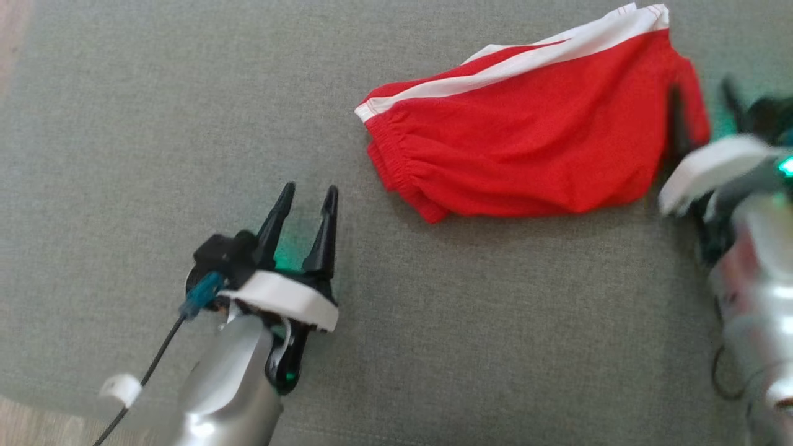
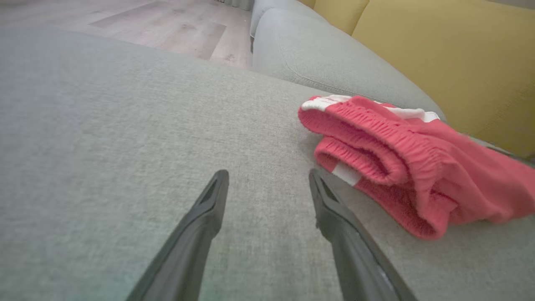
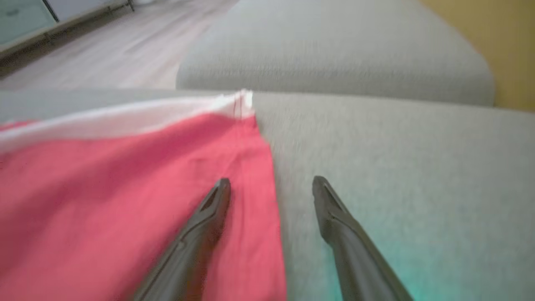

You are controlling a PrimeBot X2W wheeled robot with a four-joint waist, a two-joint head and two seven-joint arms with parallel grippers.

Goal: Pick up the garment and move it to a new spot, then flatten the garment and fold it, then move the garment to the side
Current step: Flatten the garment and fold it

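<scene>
Garment [image 1: 526, 142] flanked: left claw [image 1: 310, 188] spread beside waistband, right claw [image 3: 271, 180] spread astride edge.

A broad grey woven-fabric seat cushion [image 1: 155, 124] spreads across the head view. In the left wrist view, a second rounded grey cushion [image 2: 309, 54] adjoins it at twelve o'clock, mustard-yellow back cushions [image 2: 439, 54] rise at two o'clock, and pale wood-plank floor [image 2: 146, 21] stretches at eleven o'clock.
</scene>
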